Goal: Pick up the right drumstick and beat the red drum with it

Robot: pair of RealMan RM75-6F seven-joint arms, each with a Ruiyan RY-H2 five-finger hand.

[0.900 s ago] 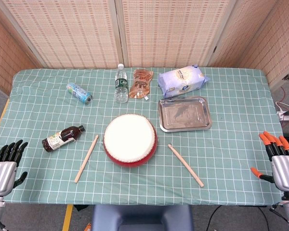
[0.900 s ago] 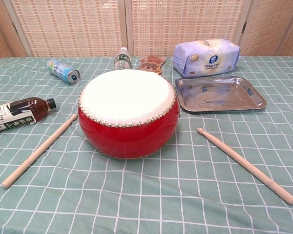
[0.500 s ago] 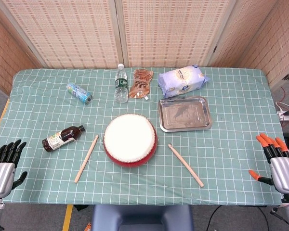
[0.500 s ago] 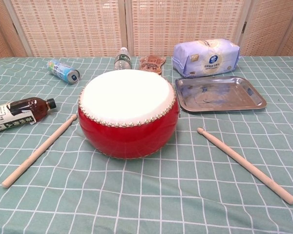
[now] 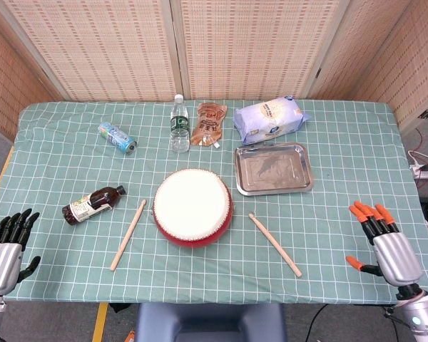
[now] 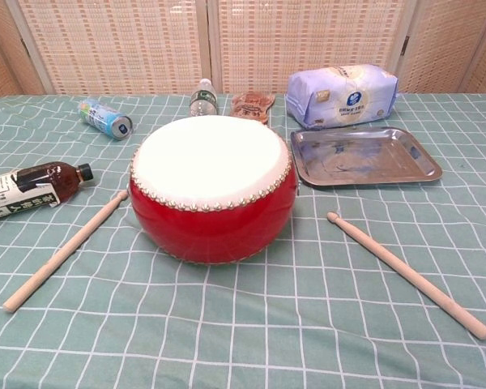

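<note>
The red drum with its white skin stands at the table's front centre. The right drumstick lies flat on the cloth just right of the drum, slanting toward the front edge. A second drumstick lies left of the drum. My right hand, orange-tipped, hovers open over the front right corner, well right of the right drumstick and holding nothing. Open and empty too, my left hand sits off the front left corner. Neither hand appears in the chest view.
A steel tray lies behind the right drumstick. A tissue pack, a snack pouch, a water bottle and a can line the back. A dark tea bottle lies at the left.
My right hand has moved left and toward the table's front, coming in over the cloth's right corner. The left hand has barely shifted. The drum and both sticks are unmoved.
</note>
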